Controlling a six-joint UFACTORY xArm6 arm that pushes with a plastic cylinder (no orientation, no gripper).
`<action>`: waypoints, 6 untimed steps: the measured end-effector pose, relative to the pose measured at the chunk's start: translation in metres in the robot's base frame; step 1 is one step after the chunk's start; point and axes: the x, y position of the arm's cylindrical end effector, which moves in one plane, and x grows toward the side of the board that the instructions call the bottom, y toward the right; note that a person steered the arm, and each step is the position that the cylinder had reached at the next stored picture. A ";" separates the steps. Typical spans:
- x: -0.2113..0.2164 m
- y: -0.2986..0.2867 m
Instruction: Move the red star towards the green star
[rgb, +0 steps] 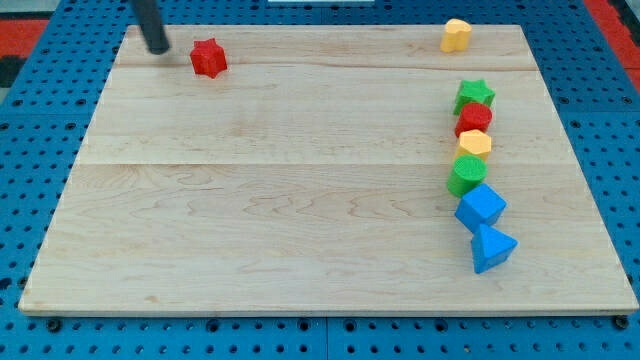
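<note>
The red star lies near the top left of the wooden board. The green star sits at the right, at the top of a column of blocks. My tip rests on the board just left of the red star, a short gap apart from it. The rod rises from the tip out of the view's top.
Below the green star run a red round block, a yellow hexagon, a green round block, a blue cube and a blue triangle. A yellow block sits at the top right. The board lies on a blue pegboard.
</note>
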 end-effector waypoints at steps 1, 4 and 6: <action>0.012 0.079; 0.039 0.084; 0.053 0.121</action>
